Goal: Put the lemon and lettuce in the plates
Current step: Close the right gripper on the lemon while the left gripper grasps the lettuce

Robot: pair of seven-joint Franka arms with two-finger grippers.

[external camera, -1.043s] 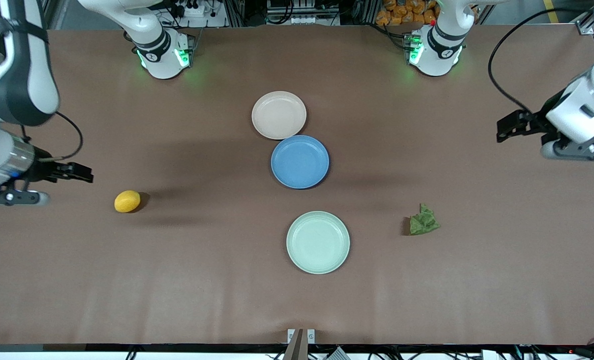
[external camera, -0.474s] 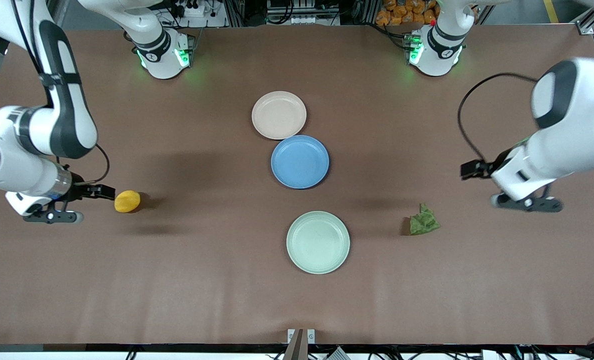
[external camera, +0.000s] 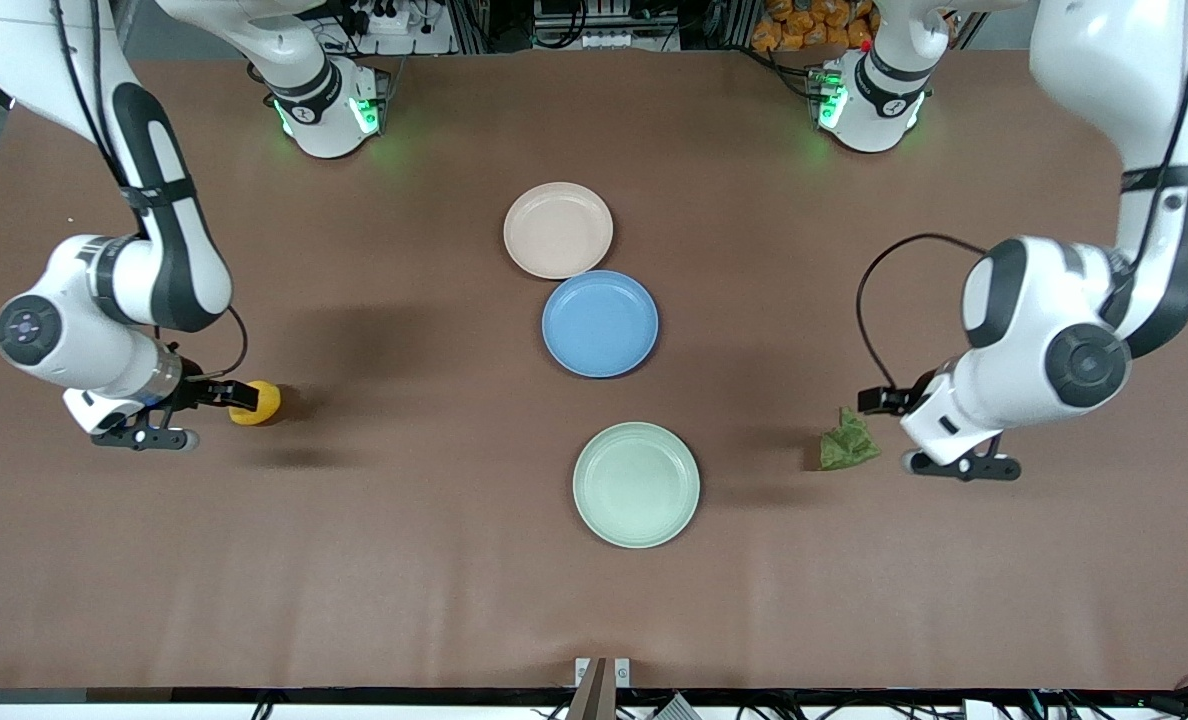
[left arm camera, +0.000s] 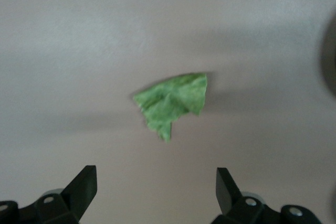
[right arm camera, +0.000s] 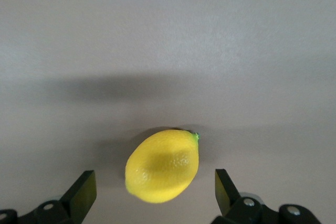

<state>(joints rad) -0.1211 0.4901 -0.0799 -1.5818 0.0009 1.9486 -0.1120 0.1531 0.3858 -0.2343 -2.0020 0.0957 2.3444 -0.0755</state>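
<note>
The yellow lemon lies on the brown table toward the right arm's end. My right gripper is open and still well above it. In the right wrist view the lemon sits just ahead of the open right gripper, apart from both fingers. The green lettuce lies toward the left arm's end. My left gripper is open and still high above the table. In the left wrist view the lettuce lies well ahead of the open, empty left gripper. The beige-pink plate and the mint plate are empty.
An empty blue plate lies between the two other plates, touching the beige-pink one. The arm bases stand along the table edge farthest from the front camera.
Both arms have swung in and down over the table. The right gripper has come nearer the lemon, the left gripper nearer the lettuce. Lemon, lettuce and plates have not moved.
</note>
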